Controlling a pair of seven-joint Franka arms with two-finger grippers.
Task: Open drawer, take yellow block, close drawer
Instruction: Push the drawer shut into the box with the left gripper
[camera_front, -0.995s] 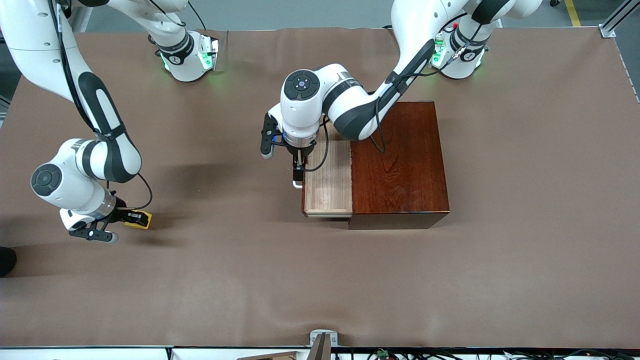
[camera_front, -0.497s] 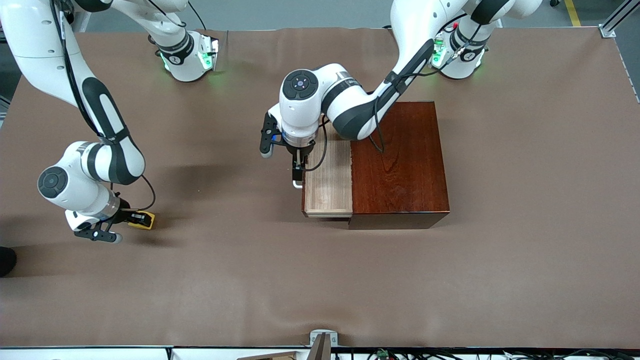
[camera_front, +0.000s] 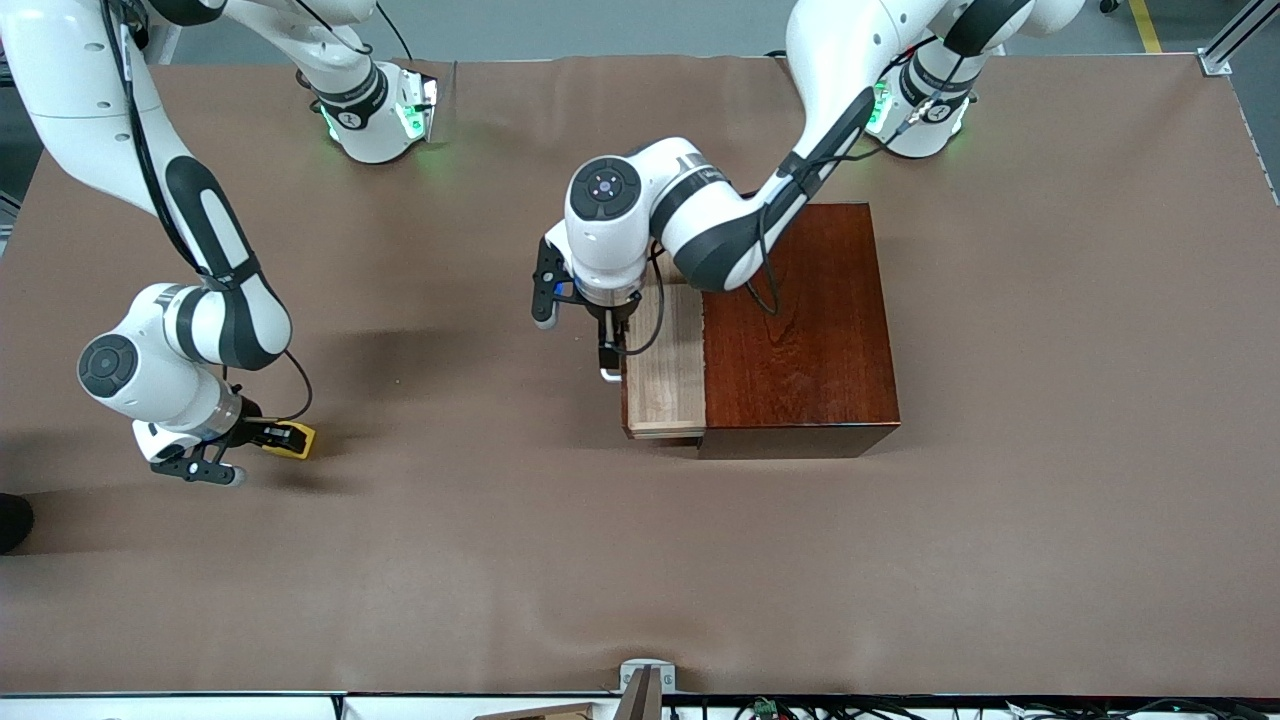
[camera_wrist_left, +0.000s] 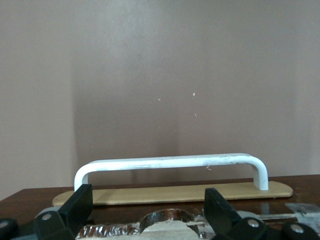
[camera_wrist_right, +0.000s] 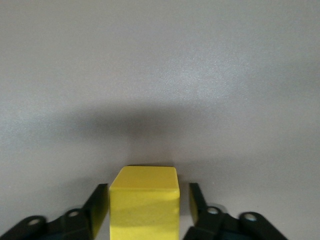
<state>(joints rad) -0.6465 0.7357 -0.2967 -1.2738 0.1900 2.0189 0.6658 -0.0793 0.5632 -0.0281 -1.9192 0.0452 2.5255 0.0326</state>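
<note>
Front view: high camera facing both arm bases, looking steeply down on the whole worktop (camera_front: 640, 560). Left wrist view: close, looking past the left end effector (camera_wrist_left: 145, 212) at the drawer (camera_wrist_left: 170, 192) front and its handle; that drawer (camera_front: 664, 360) also shows in front view. Right wrist view: very close to the worktop, framing the yellow block (camera_wrist_right: 144, 200), shared with front view (camera_front: 296, 440).

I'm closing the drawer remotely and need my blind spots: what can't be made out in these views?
- Drawer inside: in the front view most of it lies under the box and the left arm.
- Whether the left gripper touches the handle: too small in the front view, and the left wrist view shows no contact point.
- Whether the block rests on the table: the right gripper covers it, and the right wrist view's edge cuts it off.
</note>
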